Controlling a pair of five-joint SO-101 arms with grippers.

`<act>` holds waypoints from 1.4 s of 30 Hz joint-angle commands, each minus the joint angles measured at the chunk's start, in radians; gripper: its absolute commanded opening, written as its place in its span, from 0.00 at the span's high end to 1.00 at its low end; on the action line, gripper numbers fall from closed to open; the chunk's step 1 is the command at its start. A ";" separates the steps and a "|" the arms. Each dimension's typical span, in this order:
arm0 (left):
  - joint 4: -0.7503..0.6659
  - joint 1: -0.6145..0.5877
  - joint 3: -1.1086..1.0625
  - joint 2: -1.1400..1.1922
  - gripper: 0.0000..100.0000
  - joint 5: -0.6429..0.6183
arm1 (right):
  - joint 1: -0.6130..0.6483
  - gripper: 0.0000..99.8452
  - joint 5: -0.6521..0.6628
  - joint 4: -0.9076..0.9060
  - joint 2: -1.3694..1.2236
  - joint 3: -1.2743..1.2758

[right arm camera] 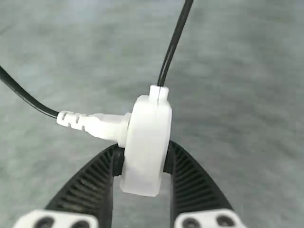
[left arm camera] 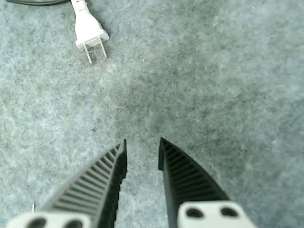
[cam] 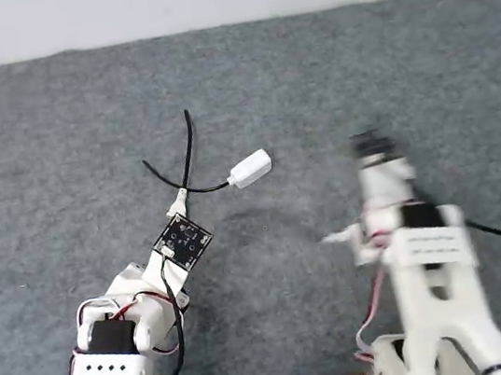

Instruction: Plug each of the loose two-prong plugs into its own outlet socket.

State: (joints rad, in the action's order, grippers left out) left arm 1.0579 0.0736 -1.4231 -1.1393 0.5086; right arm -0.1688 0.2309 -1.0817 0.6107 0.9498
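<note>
While the left claw (left arm camera: 142,142) hangs just above the grey mat (left arm camera: 228,71), its two ribbed fingers stand a little apart w/ a narrow gap betw. the tips & nothing in them. Ahead of it & off to one side lies a loose plug (left arm camera: 90,34), white, flat on the mat, well apart from the fingertips. Both prongs are bare & aimed roughly back toward the claw, & its black cord (left arm camera: 33,2) runs off beyond it. In the high view a free socket (cam: 250,169), also white, lies farther out past that plug, not touching it. The socket's own lead (cam: 208,190) crosses the plug's cord out there.

The right claw (right arm camera: 142,151) is closed tight on a white socket block (right arm camera: 145,128), one finger pressed to each flat side. The block stands on edge betw. them & sticks out past the tips. A second plug (right arm camera: 102,124) sits pushed against the block's face on one side of the claw, prongs out of sight, w/ its dark cable (right arm camera: 23,95) trailing away. A thin twin lead (right arm camera: 173,42) leaves the far end of the block, straight out ahead of the claw. Can't tell if the block touches the mat
</note>
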 commanded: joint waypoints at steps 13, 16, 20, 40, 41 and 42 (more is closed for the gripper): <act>0.002 0.003 0.019 -0.009 0.89 -0.012 | -0.846 0.99 0.144 0.257 -0.048 -0.124; 0.005 0.003 0.019 -0.009 0.89 -0.012 | -0.846 0.99 0.152 0.321 -0.148 -0.130; 0.006 0.002 0.019 -0.011 0.89 -0.012 | -0.837 0.92 0.150 0.360 -0.292 -0.172; -0.095 0.006 0.050 -0.005 0.71 -0.216 | -0.627 0.99 -0.032 -0.177 -0.025 -0.362; -0.104 0.006 0.068 -0.005 0.71 -0.218 | -0.588 0.99 -0.057 -0.170 -0.001 -0.322; -0.117 0.006 0.088 -0.003 0.71 -0.216 | -0.549 0.99 -0.078 -0.168 0.024 -0.281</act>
State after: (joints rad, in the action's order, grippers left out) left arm 0.9889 0.0736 -1.4108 -1.1393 0.3184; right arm -0.8132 0.2002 -1.2413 0.5478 0.6076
